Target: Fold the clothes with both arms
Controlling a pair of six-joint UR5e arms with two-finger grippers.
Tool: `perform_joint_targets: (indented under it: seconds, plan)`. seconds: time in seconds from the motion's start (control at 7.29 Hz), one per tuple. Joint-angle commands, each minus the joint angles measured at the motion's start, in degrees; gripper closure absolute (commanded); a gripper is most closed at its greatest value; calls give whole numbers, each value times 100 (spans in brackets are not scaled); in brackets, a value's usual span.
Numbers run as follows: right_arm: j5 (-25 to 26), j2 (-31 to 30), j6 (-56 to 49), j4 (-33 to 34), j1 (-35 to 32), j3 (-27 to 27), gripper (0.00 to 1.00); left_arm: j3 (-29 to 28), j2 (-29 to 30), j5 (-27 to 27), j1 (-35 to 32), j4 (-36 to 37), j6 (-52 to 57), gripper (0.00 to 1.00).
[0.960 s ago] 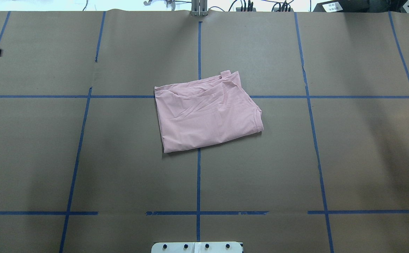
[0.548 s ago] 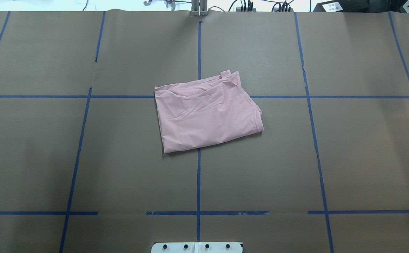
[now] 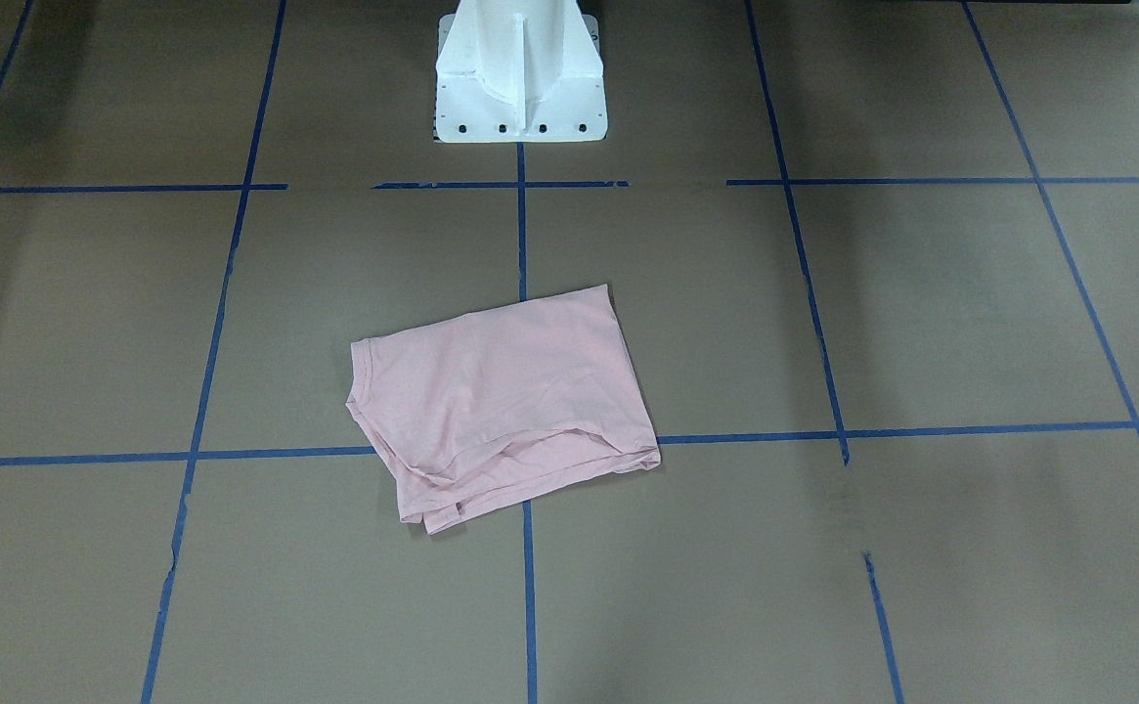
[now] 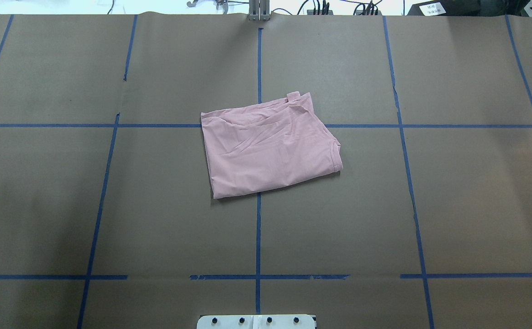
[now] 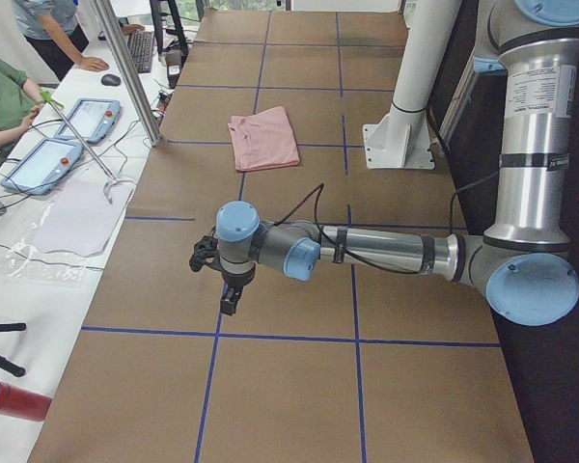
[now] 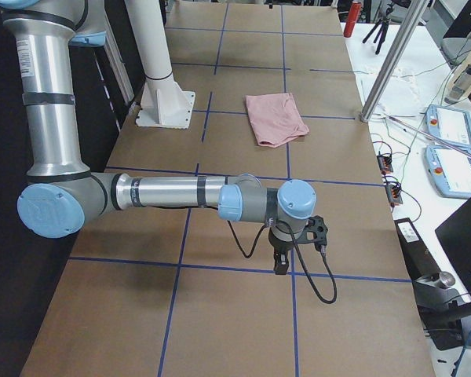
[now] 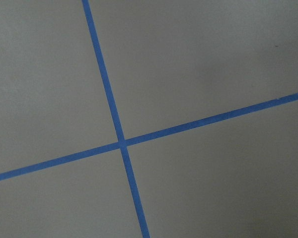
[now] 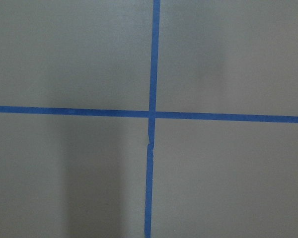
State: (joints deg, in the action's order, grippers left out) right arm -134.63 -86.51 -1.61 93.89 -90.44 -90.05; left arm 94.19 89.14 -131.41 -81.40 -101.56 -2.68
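Since a second ago, the black bits of the arms at the upper left and right edges of the overhead view have gone. The pale pink short-sleeved T-shirt [image 4: 270, 151] has not shifted. It lies folded, plain side up, at the centre of the frame on the brown paper-covered table [image 4: 476, 205], across a crossing of blue tape lines [image 4: 258, 237]. Nothing touches it.

The white pedestal base [image 4: 256, 321] sits at bottom centre. In the left side view the grey tubular left arm [image 5: 386, 249] crosses the middle. Its black left gripper [image 5: 230, 297] points down, well apart from the shirt. In the right side view the right arm [image 6: 173, 191] and right gripper [image 6: 280, 259] do likewise. I cannot tell whether either pair of jaws is apart or together.
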Motion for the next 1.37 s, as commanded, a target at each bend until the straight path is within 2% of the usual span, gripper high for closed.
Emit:
perform_joint_targets:
  seconds: [0.0, 0.27, 1.23]
  plan:
    - [7, -15, 440, -256, 166, -13, 0, -180, 34, 97, -243, 391, 825, 0]
    - [7, -103, 460, -275, 167, 4, 0, -357, -1, 133, -560, 400, 1320, 0]
    - [-46, -103, 495, -275, 193, -22, 0, -340, -63, 45, -658, 883, 1235, 0]
